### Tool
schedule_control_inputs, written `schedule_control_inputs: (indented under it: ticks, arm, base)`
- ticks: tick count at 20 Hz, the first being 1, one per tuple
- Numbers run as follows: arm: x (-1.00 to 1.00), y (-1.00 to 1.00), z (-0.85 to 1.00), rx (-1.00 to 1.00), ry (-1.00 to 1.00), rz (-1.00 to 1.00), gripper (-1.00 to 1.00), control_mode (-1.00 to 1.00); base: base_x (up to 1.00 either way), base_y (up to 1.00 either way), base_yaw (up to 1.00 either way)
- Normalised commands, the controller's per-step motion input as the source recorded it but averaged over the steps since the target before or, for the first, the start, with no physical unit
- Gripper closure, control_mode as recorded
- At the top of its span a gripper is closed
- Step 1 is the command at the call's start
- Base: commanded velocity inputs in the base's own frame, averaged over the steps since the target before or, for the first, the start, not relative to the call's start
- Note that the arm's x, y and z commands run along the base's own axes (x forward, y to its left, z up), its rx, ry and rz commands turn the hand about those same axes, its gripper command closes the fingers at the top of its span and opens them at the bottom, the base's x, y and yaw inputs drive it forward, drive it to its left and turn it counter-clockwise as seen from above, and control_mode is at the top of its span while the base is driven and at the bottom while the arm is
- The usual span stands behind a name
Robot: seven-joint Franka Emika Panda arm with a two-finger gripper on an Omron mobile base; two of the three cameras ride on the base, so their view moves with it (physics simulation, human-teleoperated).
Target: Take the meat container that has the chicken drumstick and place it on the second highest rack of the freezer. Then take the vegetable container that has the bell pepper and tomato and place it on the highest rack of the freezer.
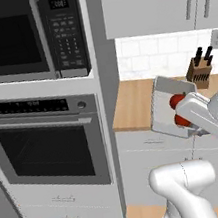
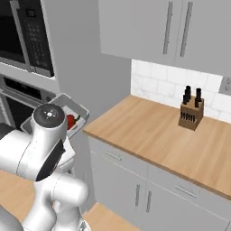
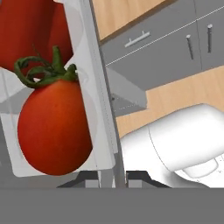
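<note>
The vegetable container (image 1: 162,102) is a pale grey tray hanging tilted in the air in front of the counter's left end. It holds a red tomato (image 3: 52,127) with a green stem and a red bell pepper (image 3: 35,30) beside it. Both red vegetables (image 1: 177,101) lie close together against the tray floor. My gripper (image 3: 114,178) is shut on the tray's side wall, one fingertip on each face of it. From the right base view the tray (image 2: 67,100) and one red vegetable (image 2: 70,121) peek out behind my arm. The meat container, the chicken drumstick and the freezer are out of view.
A wall oven (image 1: 47,147) with a microwave (image 1: 12,36) above stands to the left. A wooden counter (image 2: 153,131) runs right, with a knife block (image 2: 191,110) near the tiled wall. Grey drawers and doors (image 2: 135,180) sit under it, and upper cabinets (image 2: 171,31) hang above.
</note>
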Motion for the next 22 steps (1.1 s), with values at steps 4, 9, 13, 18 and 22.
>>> schedule_control_inputs:
  ticks: [4, 9, 13, 18, 22]
  arm:
    - [0.00, 0.00, 0.00, 0.00, 0.00, 0.00, 1.00, 1.00]
    - [0.00, 0.00, 0.00, 0.00, 0.00, 0.00, 1.00, 1.00]
    - [0.00, 0.00, 0.00, 0.00, 0.00, 0.00, 1.00, 1.00]
    - [0.00, 0.00, 0.00, 0.00, 0.00, 0.00, 1.00, 1.00]
    - [0.00, 0.00, 0.00, 0.00, 0.00, 0.00, 1.00, 1.00]
  base:
    - [-1.00, 1.00, 0.20]
    - [-0.70, 1.00, 0.26]
    - [0.06, 1.00, 0.39]
    - [0.41, 1.00, 0.37]
    - [0.98, 1.00, 0.20]
